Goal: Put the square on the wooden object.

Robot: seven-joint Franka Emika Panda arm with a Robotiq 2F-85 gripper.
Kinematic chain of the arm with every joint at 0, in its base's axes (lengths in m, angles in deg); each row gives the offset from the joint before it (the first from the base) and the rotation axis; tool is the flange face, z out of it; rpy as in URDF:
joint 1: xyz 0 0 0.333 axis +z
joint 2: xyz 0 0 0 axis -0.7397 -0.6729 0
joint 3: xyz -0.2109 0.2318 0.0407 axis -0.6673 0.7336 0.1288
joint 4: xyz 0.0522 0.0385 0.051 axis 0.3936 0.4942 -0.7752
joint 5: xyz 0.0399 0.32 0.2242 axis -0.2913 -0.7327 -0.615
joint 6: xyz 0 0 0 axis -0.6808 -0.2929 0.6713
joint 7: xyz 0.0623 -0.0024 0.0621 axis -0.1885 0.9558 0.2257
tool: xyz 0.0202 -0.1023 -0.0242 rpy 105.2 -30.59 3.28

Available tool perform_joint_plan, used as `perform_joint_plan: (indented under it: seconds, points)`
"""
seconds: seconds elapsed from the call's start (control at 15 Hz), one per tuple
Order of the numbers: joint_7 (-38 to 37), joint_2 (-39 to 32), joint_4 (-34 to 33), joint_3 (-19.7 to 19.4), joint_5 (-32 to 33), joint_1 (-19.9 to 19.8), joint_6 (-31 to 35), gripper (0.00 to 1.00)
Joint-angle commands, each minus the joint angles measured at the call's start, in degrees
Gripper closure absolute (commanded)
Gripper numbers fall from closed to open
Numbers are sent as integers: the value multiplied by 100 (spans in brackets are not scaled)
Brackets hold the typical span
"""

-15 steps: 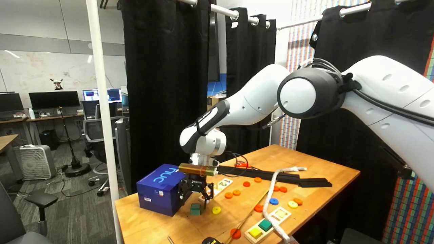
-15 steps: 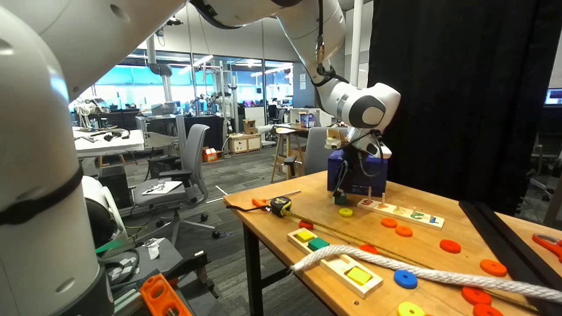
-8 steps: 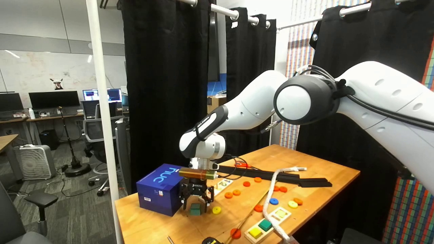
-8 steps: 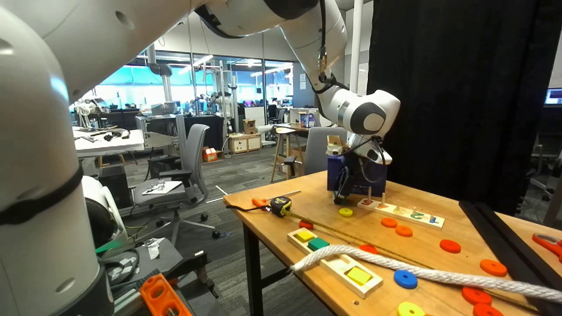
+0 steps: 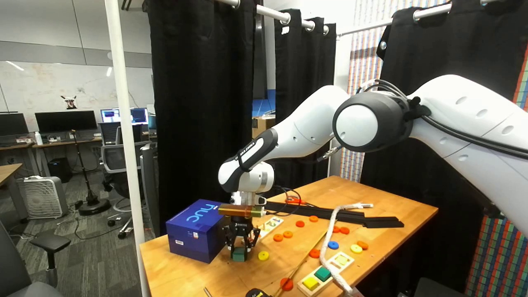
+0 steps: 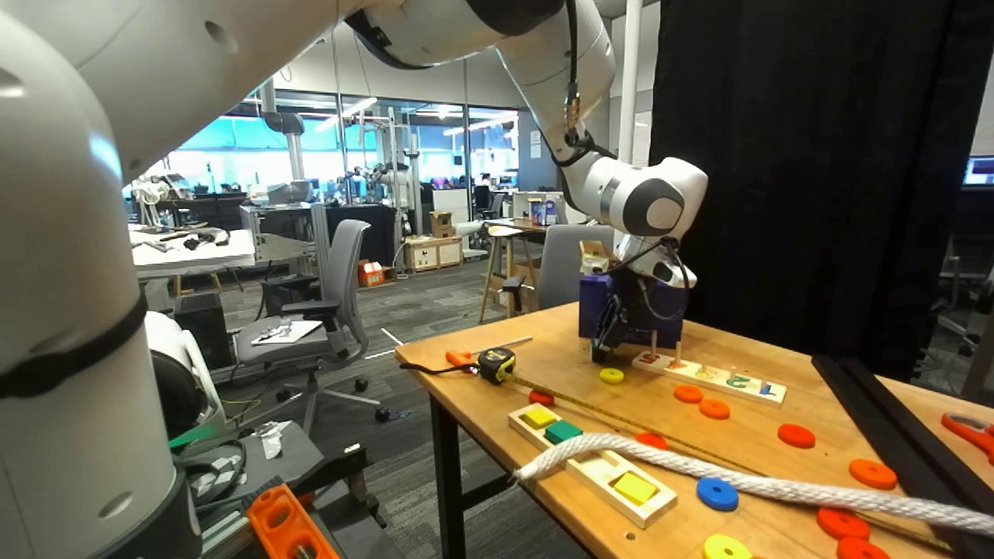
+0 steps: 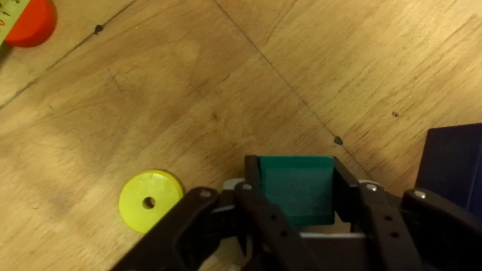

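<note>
In the wrist view the green square (image 7: 297, 190) lies between both fingers of my gripper (image 7: 295, 177), with a finger pressed against each side of it. An exterior view shows the same square (image 5: 239, 255) resting on or just above the tabletop, fingers on either side. From the opposite angle the fingers mostly hide it. The wooden object (image 6: 599, 468), a pale board with yellow and green square pieces, lies near the table's edge, well away from the gripper. A white rope crosses over part of it.
The blue box (image 5: 194, 231) stands close beside the gripper. A yellow ring (image 7: 150, 201) lies on its other side. Behind is a numbered peg board (image 6: 710, 378). A tape measure (image 6: 497, 365), the white rope (image 6: 699, 470) and several orange discs lie between and around the boards.
The gripper came down over the green square during the first half second. Since then its fingers have moved together onto the square's sides. The boards and loose pieces have stayed put.
</note>
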Motion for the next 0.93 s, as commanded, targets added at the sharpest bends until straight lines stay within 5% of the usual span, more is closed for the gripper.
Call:
perform_joint_plan:
  seconds: [0.0,0.33,0.87]
  points:
    - [-160,9,-137,-80,147,71,-82,79]
    - [-29,478,575,29,-190,-29,829,79]
    - [239,1885,2813,257,-1159,-266,2439,79]
